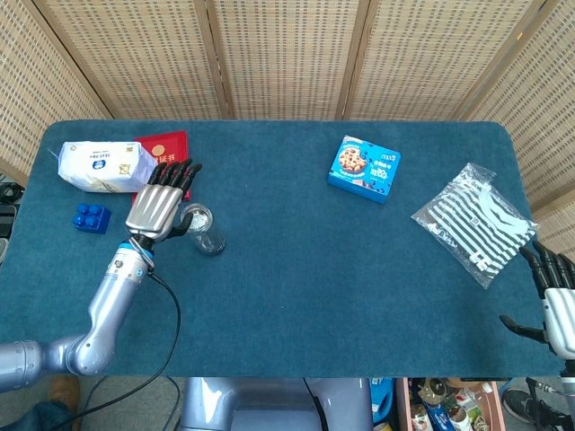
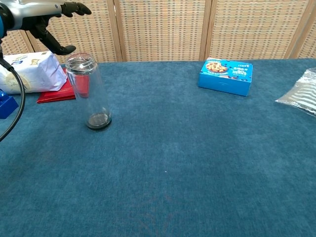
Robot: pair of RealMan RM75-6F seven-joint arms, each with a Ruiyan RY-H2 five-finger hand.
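The left hand is held open, fingers spread, just above the upright glass jar, so a lowered, centred grasp seems required next.

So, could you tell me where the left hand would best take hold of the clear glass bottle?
Probably around the upper body of the glass bottle, just below the neck, coming from its left side where the left hand hovers open. The bottle stands upright and apart from the red booklet behind it.
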